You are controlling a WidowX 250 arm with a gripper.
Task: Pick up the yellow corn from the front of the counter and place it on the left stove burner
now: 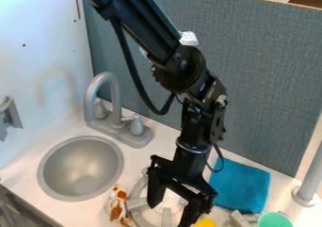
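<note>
Gripper: the black gripper hung at the bottom of the frame, just right of its middle; its two fingers stood wide apart.
Arm: the black arm came in at the upper left and slanted down to the lower centre.
Under the gripper: a round grey piece with straight grey bars lay on the white counter, partly hidden; contact could not be told.
Left of the gripper: a white toy with orange-brown patches lay near the left finger, beside the round piece.
Right of the gripper: a yellow thing showed at the bottom edge, near the right finger.
Lower right: a green cup stood below a blue cloth, which lay flat near the partition.
Far right: a grey post rose from a round base.
Left side: a round grey sink sat below a grey faucet.
Back: a grey-blue partition stood behind the counter.
</note>
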